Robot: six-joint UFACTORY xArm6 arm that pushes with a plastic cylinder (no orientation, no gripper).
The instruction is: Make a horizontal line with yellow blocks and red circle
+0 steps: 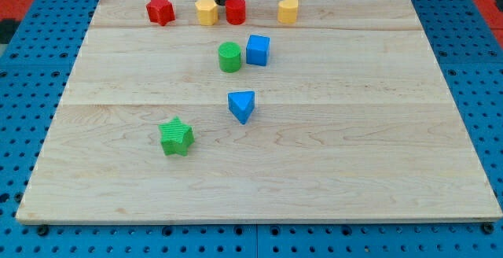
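A red circle block stands near the board's top edge, between a yellow block close on its left and a second yellow block further off on its right. The three lie in a rough row along the view's top. My tip comes down from the view's top and sits just behind the gap between the left yellow block and the red circle, close to or touching both.
A red star block is at the row's left end. A green cylinder and a blue cube sit side by side below the row. A blue triangle block and a green star lie lower on the wooden board.
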